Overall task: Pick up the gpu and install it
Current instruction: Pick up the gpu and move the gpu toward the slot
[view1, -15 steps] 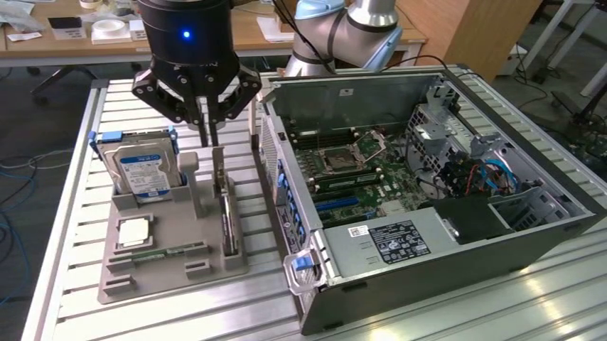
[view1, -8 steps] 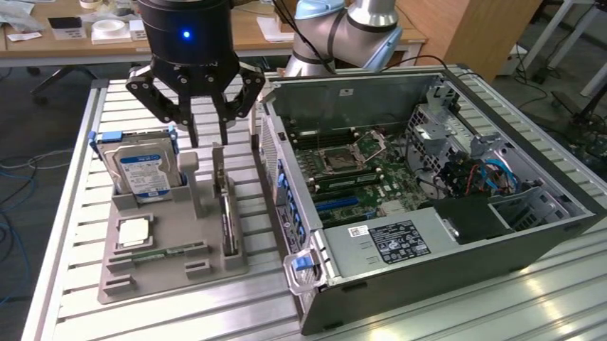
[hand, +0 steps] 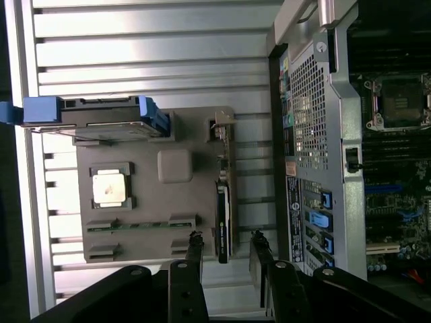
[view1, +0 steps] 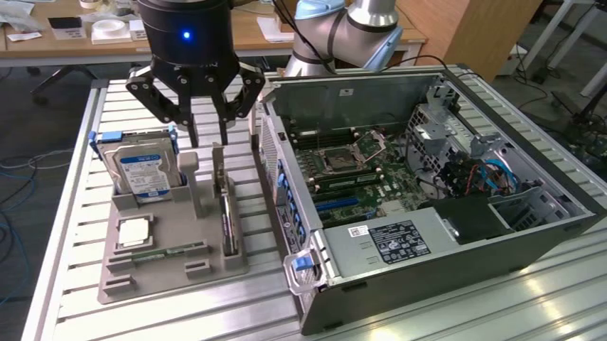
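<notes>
While desks stand behind, slatted table bears tray with gpu.

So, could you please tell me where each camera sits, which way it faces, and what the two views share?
Exterior view: off the arm, raised, looking down across the table at the open gripper, grey holder and computer case; the arm shows.
Wrist view: on the wrist, facing down past the fingertips onto the gpu.
Shared: holder, gpu, hard drive, case.
</notes>
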Controlling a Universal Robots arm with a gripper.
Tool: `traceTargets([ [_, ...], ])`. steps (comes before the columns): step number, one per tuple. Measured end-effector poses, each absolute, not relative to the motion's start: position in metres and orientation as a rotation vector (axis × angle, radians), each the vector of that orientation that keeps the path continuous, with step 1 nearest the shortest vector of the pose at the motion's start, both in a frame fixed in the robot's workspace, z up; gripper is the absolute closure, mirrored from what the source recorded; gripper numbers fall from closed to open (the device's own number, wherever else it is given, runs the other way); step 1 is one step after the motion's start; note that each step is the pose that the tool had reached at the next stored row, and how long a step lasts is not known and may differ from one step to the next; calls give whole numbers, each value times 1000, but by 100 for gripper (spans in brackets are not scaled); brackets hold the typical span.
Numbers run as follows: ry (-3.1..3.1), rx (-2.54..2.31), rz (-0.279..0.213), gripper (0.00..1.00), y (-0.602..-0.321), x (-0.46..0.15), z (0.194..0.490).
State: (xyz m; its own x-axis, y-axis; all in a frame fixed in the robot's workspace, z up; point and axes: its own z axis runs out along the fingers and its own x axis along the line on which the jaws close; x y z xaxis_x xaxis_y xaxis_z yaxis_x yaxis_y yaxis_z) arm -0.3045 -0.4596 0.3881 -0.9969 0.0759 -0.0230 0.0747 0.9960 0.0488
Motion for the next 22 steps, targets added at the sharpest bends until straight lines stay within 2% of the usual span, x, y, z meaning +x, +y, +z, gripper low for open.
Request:
traceTargets([
  [22, 3114, 117, 76, 58, -460, -304, 376],
])
